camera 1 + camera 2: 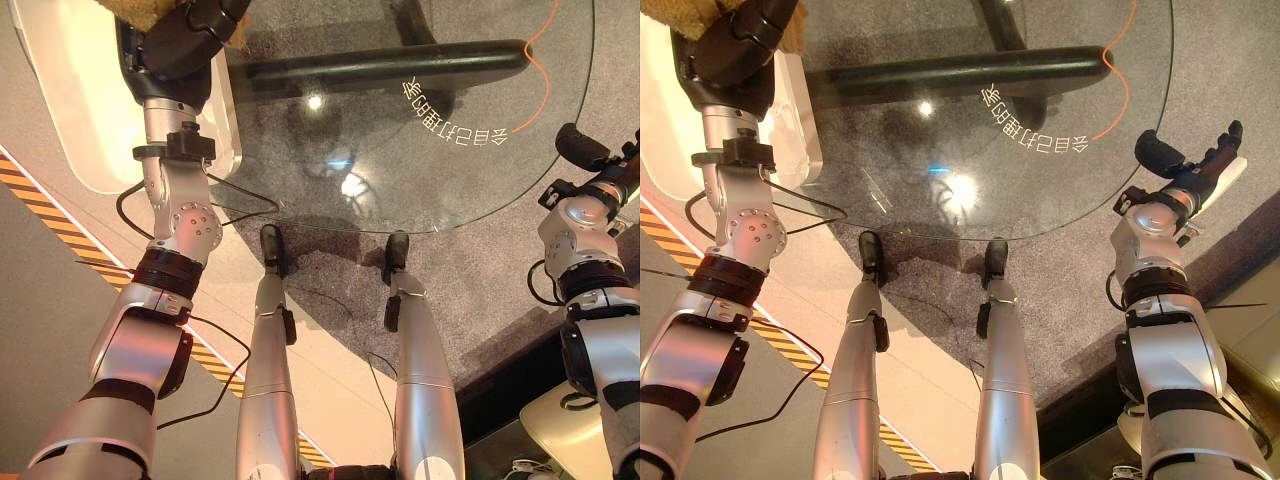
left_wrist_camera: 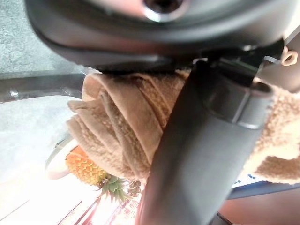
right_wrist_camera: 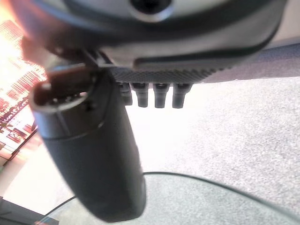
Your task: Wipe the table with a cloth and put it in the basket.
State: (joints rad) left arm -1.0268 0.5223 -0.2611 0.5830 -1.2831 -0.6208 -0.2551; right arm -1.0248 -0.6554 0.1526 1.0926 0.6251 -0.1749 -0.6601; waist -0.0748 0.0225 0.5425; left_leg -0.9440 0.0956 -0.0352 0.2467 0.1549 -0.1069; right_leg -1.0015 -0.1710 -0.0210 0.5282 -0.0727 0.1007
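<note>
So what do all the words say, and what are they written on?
White characters: one curved row printed on the round glass table, upside down from the head camera; they read "会自己打理的家".
Blue strip past the cloth, in the left wrist view: a speck of print, too small to read.
I can make out no other words, numbers or signs.

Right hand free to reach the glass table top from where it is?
Probably yes. The right hand hangs open, holding nothing, beside the glass table rim, with nothing between them. The left hand grips the cloth.
</note>
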